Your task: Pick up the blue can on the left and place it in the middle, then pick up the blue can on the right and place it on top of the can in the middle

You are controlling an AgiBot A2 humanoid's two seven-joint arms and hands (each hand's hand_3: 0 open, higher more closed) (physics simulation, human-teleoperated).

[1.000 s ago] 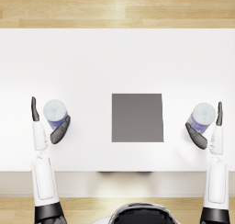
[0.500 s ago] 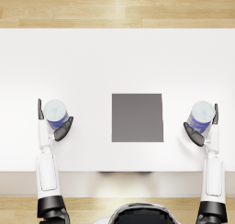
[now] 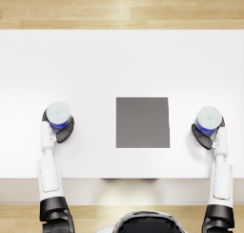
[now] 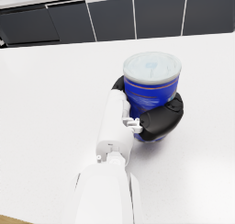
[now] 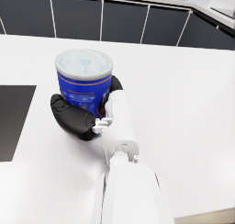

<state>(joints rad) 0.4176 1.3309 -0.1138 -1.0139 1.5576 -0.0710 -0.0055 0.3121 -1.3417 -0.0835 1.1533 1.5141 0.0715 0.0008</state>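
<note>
The left blue can [image 3: 58,116] with a pale lid stands upright on the white table [image 3: 119,65], left of a dark grey square mat [image 3: 142,122]. My left hand [image 3: 60,130] wraps around its lower body; in the left wrist view the dark fingers [image 4: 159,121] curl round the can [image 4: 151,83]. The right blue can [image 3: 208,120] stands right of the mat, and my right hand [image 3: 204,135] wraps it the same way. In the right wrist view the fingers [image 5: 73,118] hug the can [image 5: 84,81]. Both cans rest on the table.
The mat lies flat in the middle between the two cans, with nothing on it. A wooden floor [image 3: 119,7] shows beyond the table's far edge. Dark cabinet fronts [image 4: 114,16] stand behind the table in the wrist views.
Both hands have closed in on their cans: the fingers that stood out straight beside each can now curl round it. The cans have moved slightly.
</note>
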